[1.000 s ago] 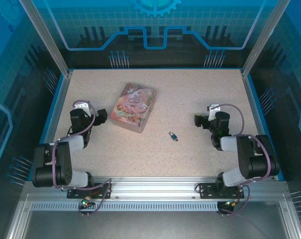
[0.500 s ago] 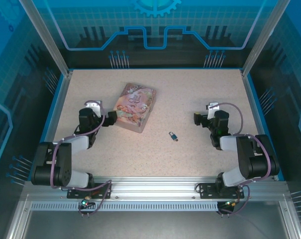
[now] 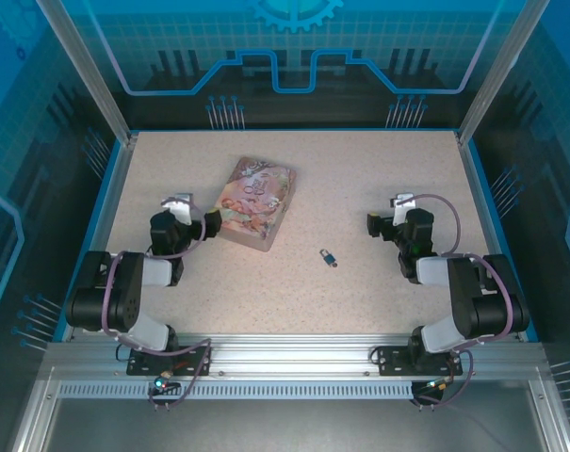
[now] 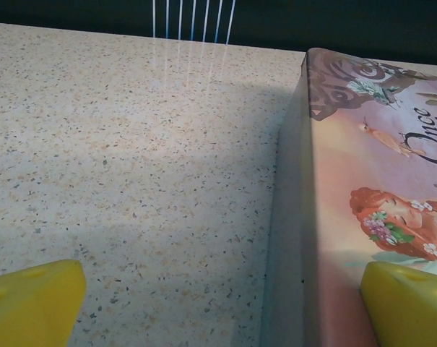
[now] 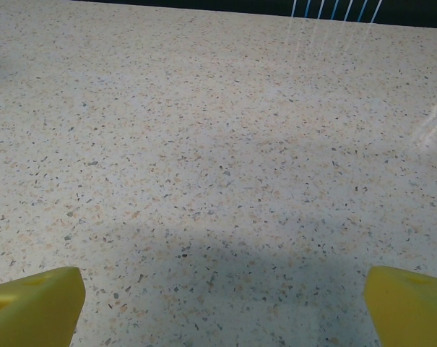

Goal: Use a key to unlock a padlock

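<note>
**Both grippers spread wide and empty, padlock lying free**

The left gripper (image 3: 211,224) sits at the 8 o'clock corner of the pink tin (image 3: 253,201), jaws wide, with the tin's side wall between its yellow fingers (image 4: 409,303). The blue padlock (image 3: 330,257) lies on the table (image 3: 379,169) at the tin's 4 o'clock, apart from it. The right gripper (image 3: 372,226), at the padlock's 2 o'clock, gapes empty.

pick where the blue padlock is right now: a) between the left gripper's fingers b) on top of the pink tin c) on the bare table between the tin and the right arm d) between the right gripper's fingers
c: the padlock lies on the table, to the right of the pink tin and apart from it, short of the open right gripper.
</note>
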### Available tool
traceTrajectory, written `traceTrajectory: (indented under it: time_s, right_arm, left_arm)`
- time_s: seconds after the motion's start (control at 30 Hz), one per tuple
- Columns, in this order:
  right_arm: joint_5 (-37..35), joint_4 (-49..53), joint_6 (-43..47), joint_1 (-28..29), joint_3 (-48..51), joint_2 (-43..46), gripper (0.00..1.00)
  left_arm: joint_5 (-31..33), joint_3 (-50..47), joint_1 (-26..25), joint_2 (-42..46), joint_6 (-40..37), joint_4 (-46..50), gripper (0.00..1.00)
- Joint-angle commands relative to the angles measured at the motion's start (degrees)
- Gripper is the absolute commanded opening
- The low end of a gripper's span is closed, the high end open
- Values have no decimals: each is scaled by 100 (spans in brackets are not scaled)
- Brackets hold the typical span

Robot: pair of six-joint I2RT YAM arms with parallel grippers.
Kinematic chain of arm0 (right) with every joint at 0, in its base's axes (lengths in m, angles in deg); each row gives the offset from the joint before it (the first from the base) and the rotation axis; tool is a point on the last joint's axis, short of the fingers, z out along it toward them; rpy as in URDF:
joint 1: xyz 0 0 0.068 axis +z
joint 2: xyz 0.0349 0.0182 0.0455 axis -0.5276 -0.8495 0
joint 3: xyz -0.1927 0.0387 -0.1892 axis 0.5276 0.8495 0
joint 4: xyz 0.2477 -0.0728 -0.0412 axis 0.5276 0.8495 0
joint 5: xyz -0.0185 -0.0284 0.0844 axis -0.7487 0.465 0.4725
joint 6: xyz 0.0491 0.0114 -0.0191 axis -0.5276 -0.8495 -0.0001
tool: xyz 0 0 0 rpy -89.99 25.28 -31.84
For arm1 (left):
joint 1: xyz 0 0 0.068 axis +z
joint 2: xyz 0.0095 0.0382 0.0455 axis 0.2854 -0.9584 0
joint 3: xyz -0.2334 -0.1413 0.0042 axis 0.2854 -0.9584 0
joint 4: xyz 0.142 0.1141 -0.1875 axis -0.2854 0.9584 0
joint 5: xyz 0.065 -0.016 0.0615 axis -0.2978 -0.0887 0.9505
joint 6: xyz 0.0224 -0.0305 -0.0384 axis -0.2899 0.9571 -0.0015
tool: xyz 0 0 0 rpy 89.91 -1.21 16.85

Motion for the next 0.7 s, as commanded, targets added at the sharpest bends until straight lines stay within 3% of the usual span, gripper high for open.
traceTrajectory:
  time_s: [0.0,0.37,0.47,0.67]
  right_arm:
    - [-74,-197,86,57,-119,-51,100]
    - [-77,-197,90,62,-119,-51,100]
    - [347,-61,224,39,-205,-68,100]
    - [389,-46,213,7,-207,-64,100]
  left_arm:
    - [-10,76,56,-83,-67,-49,99]
    - [78,83,57,-87,-49,-36,99]
    - [83,82,59,-83,-49,-35,99]
    - [78,83,55,-81,-49,-36,99]
